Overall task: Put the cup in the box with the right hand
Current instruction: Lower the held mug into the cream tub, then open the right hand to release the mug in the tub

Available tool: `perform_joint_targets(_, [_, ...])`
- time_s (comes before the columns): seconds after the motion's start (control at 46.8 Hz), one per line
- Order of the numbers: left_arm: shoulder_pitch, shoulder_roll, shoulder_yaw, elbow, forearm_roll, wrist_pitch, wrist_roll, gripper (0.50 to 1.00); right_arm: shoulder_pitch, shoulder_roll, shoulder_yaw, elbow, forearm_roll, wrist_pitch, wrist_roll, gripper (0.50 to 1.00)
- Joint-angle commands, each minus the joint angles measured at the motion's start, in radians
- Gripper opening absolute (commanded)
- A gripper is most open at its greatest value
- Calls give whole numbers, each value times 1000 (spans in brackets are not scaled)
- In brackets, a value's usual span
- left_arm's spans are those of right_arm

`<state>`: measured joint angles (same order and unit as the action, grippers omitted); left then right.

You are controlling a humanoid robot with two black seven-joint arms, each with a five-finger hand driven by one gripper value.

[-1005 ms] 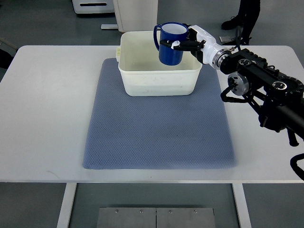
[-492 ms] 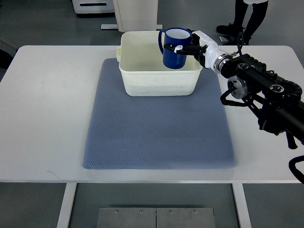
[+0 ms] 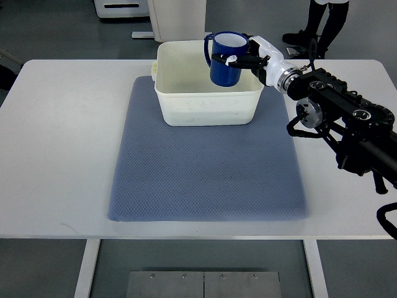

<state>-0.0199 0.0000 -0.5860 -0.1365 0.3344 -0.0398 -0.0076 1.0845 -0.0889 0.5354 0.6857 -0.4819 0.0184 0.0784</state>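
hand [image 3: 248, 57]: white shell w/ black fingers [image 3: 231, 57], small white tip on one finger
wrist [image 3: 286, 79]: silver metal ring btwn white hand & black arm
arm [image 3: 347, 127]: matte black, blocky segments, enters from right edge
joint [image 3: 308, 112]: round silver-grey disc on arm's side
markings: small round silver caps/screws on top of arm
cables: thin black loops under arm & near right edge
person [image 3: 325, 22]: dark trousers, dark shoes, legs only in view
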Motion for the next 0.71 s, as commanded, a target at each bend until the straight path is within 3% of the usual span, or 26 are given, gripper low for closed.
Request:
perform_joint_targets(0.0, [0,0,0,0,0,0,0,1000,0,1,0,0,-1,0,7,822])
perform_joint_targets(0.107, [0,0,0,0,0,0,1,1000,0,1,0,5,-1,0,9,897])
perform_joint_targets(0.299, [0,0,0,0,0,0,0,1000,0,3,0,12,-1,2,9,947])
perform_joint_targets(0.684, [0,0,0,0,0,0,0,1000,26,6,1,12,0,2,7,972])
